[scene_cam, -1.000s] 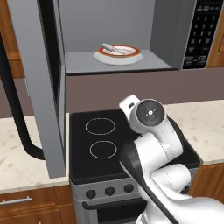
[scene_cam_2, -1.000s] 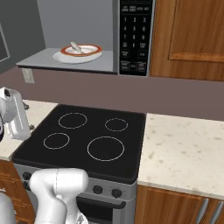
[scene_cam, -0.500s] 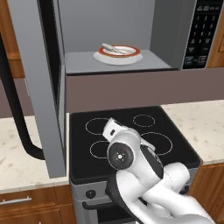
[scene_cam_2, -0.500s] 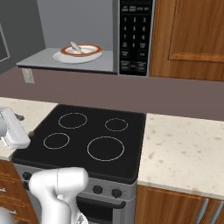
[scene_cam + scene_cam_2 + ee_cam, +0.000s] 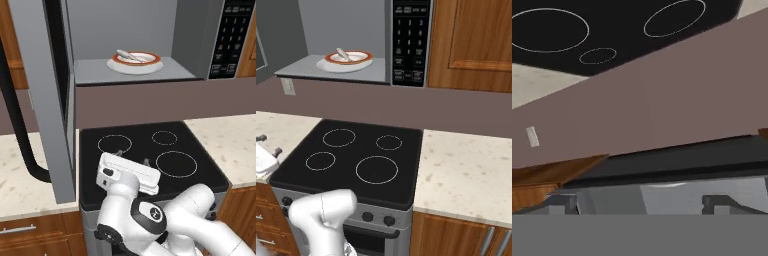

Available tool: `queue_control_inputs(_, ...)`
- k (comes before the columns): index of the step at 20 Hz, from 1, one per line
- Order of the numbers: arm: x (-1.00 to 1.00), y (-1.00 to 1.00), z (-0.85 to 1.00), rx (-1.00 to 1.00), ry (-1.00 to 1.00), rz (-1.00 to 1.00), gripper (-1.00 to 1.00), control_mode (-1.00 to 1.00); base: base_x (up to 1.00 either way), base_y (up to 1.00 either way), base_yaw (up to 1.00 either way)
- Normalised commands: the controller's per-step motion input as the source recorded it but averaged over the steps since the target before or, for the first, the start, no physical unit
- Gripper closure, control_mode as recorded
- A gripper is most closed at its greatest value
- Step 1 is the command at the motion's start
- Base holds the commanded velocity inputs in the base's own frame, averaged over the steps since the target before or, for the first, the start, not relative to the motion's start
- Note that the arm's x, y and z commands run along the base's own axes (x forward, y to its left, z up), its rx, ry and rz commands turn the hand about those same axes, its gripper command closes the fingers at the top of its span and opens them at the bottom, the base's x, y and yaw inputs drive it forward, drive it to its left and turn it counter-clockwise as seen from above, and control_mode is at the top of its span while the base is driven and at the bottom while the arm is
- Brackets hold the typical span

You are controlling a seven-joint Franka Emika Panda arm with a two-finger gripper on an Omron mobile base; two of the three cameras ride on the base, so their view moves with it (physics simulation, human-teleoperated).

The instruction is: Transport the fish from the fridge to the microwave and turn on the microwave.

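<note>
The microwave point(image 5: 200, 35) stands open above the stove, its door point(image 5: 47, 95) swung out to the left. Inside its cavity a white plate with a red rim point(image 5: 134, 64) carries the pale fish point(image 5: 127, 54). From the right side, the fish point(image 5: 342, 52) and plate point(image 5: 348, 61) lie left of the black keypad point(image 5: 410, 42). My gripper point(image 5: 132, 157) hangs low over the stove's front left, open and empty, far below the fish. It also pokes in at the left edge point(image 5: 269, 144). The fridge is out of view.
A black stove top point(image 5: 150, 150) with several ring marks lies under the microwave, and the hand view shows it upside down point(image 5: 612, 30). Speckled counters point(image 5: 466, 170) flank it. Wooden cabinets point(image 5: 471, 45) hang right of the microwave. A brown back wall point(image 5: 150, 102) runs behind.
My arm has folded down from chest height in front of the microwave to just above the stove's front left. The jaws stayed open. Fish and plate have not moved.
</note>
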Motion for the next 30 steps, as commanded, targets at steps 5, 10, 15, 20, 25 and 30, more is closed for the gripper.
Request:
queue_control_inputs(5,0.0,0.46,0.0,-0.24,-0.39,0.02,-1.0,-1.0,0.0,0.0,0.0)
queue_control_inputs(10,-0.02,0.47,0.03,-0.12,-0.36,0.0,-1.0,-1.0,0.0,0.0,0.0)
queue_control_inputs(15,-0.14,0.73,0.24,-0.02,-0.12,-0.03,-1.0,-1.0,0.0,0.0,0.0)
queue_control_inputs(20,-0.09,0.88,0.16,-0.03,-0.02,-0.04,-1.0,-1.0,0.0,0.0,0.0)
queue_control_inputs(25,0.0,0.81,0.0,-0.07,-0.09,-0.01,-1.0,-1.0,0.0,0.0,0.0)
queue_control_inputs(30,0.0,0.68,0.0,-0.08,-0.25,0.0,-1.0,-1.0,0.0,0.0,0.0)
